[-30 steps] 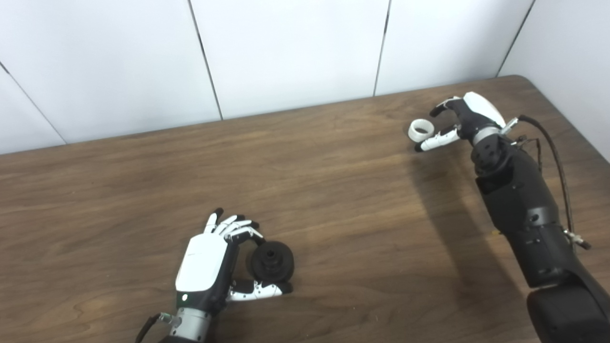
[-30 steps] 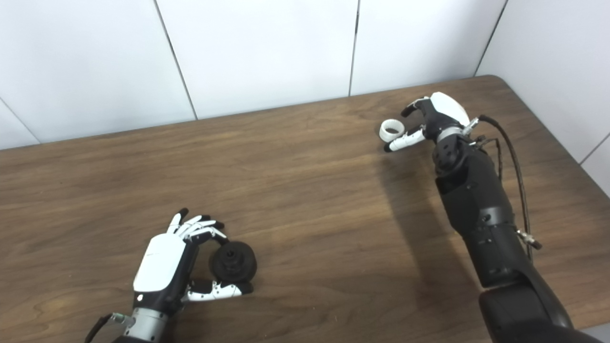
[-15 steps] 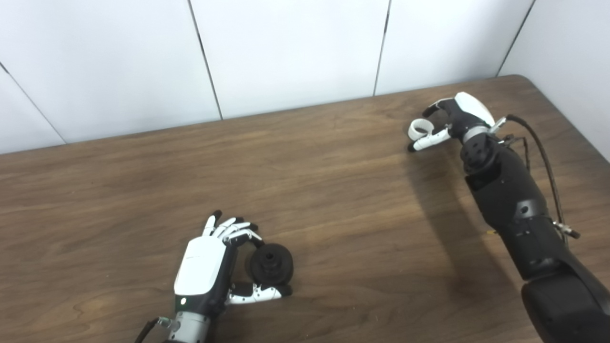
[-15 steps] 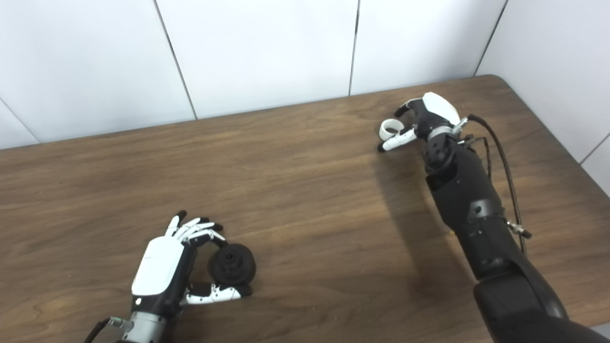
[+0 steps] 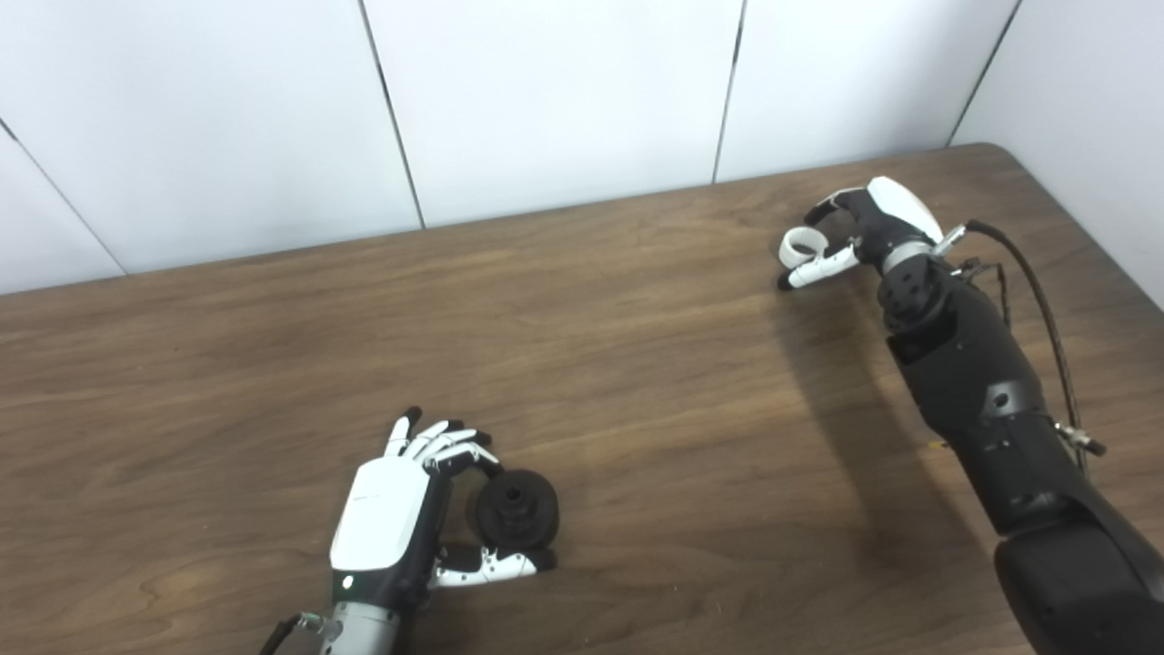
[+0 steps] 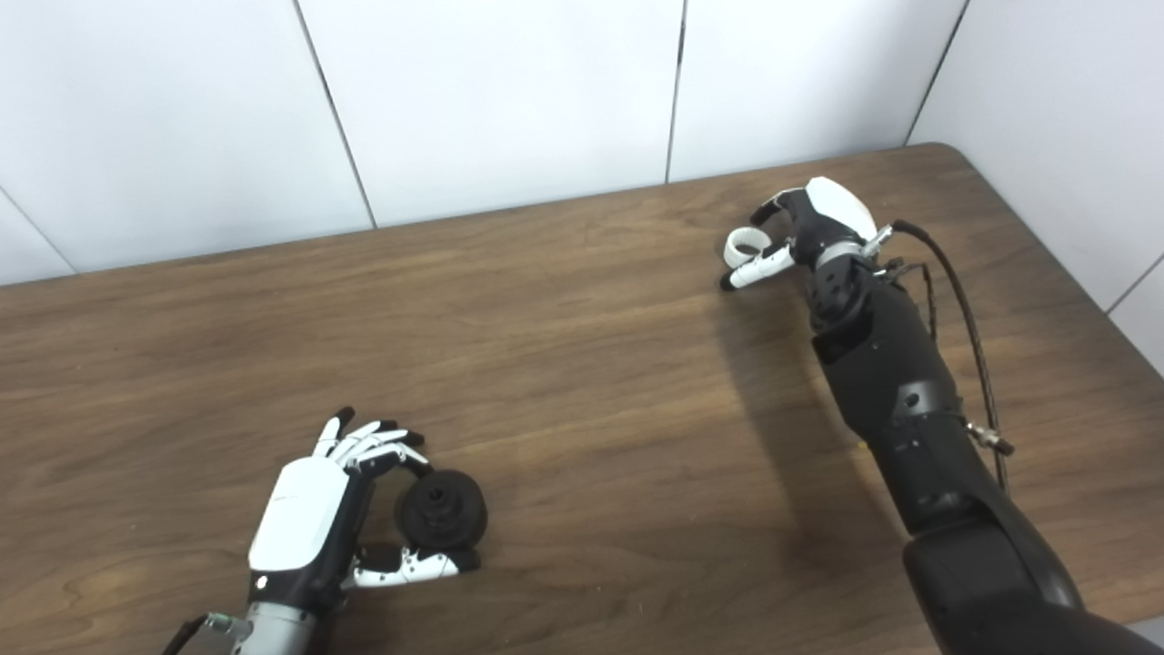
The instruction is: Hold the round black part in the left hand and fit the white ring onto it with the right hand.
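Observation:
The round black part (image 5: 516, 509) lies flat low on the wooden table (image 5: 655, 391), near its front. My left hand (image 5: 386, 514) is shut on it, fingers curled round its far left and the thumb (image 5: 491, 566) along its near side. Far off at the back right lies the white ring (image 5: 800, 244). My right hand (image 5: 878, 223) reaches it from the right and is open, with the ring sitting between its thumb and its upper fingers. The thumb overlaps the ring's lower edge. I cannot tell whether it presses on the ring.
White wall panels (image 5: 546, 109) rise right behind the table's back edge and along its right side. The table's rounded back right corner (image 5: 991, 150) is close to my right hand. A black cable (image 5: 1046, 300) loops off the right forearm.
My right hand slid left, so the ring now lies deeper between thumb and fingers. My left hand drew slightly toward the front edge with the black part in it.

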You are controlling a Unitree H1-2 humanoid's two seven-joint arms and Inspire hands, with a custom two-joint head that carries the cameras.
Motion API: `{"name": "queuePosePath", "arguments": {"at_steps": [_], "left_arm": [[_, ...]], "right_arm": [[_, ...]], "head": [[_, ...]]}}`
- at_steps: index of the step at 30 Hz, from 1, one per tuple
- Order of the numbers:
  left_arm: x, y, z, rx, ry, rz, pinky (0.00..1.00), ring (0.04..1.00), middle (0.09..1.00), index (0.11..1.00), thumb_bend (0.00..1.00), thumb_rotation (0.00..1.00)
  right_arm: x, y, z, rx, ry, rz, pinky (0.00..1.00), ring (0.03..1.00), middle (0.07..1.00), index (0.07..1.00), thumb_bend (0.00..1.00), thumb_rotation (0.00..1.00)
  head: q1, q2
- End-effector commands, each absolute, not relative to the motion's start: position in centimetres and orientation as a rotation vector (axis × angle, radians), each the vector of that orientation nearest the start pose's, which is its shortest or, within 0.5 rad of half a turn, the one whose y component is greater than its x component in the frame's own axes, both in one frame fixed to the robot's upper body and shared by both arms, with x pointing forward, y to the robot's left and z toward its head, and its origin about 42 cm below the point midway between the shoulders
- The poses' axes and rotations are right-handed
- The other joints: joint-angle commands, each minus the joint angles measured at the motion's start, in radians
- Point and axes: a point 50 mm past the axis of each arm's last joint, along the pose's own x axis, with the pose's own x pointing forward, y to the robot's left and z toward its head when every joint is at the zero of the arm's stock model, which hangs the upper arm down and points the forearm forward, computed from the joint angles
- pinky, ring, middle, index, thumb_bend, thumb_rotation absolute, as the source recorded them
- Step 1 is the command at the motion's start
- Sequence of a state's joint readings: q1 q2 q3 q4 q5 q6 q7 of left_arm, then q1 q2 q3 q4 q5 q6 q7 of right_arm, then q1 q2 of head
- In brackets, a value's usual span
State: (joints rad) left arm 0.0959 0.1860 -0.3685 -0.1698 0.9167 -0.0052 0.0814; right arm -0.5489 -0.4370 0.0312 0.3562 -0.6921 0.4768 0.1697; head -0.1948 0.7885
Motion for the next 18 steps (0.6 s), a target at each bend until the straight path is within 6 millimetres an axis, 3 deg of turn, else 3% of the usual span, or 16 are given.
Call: {"name": "queuePosePath", "arguments": {"at_steps": [1, 10, 17, 18], "left_arm": [[22.47, 17.71, 9.90, 1.069, -0.197, -0.273, 1.00, 0.856, 0.755, 0.485, 0.52, 0.05], [22.52, 17.77, 9.97, 1.070, -0.198, -0.273, 1.00, 0.854, 0.755, 0.485, 0.52, 0.05], [22.60, 17.81, 10.04, 1.074, -0.195, -0.270, 1.00, 0.853, 0.756, 0.485, 0.52, 0.05], [22.61, 17.80, 10.06, 1.074, -0.195, -0.269, 1.00, 0.853, 0.756, 0.485, 0.52, 0.05]], "right_arm": [[45.72, -36.16, 24.17, -1.064, 0.243, -0.246, 1.00, 0.987, 0.892, 0.681, 0.87, 0.20], [45.15, -36.71, 24.06, -1.070, 0.243, -0.247, 1.00, 0.969, 0.824, 0.640, 0.88, 0.19], [45.04, -36.76, 23.75, -1.067, 0.254, -0.241, 1.00, 0.969, 0.828, 0.585, 0.86, 0.18], [45.04, -36.74, 23.73, -1.069, 0.255, -0.239, 1.00, 0.979, 0.836, 0.529, 0.66, 0.16]], "head": [[-0.003, 0.004], [-0.008, 0.007], [-0.008, 0.007], [-0.008, 0.007]]}}
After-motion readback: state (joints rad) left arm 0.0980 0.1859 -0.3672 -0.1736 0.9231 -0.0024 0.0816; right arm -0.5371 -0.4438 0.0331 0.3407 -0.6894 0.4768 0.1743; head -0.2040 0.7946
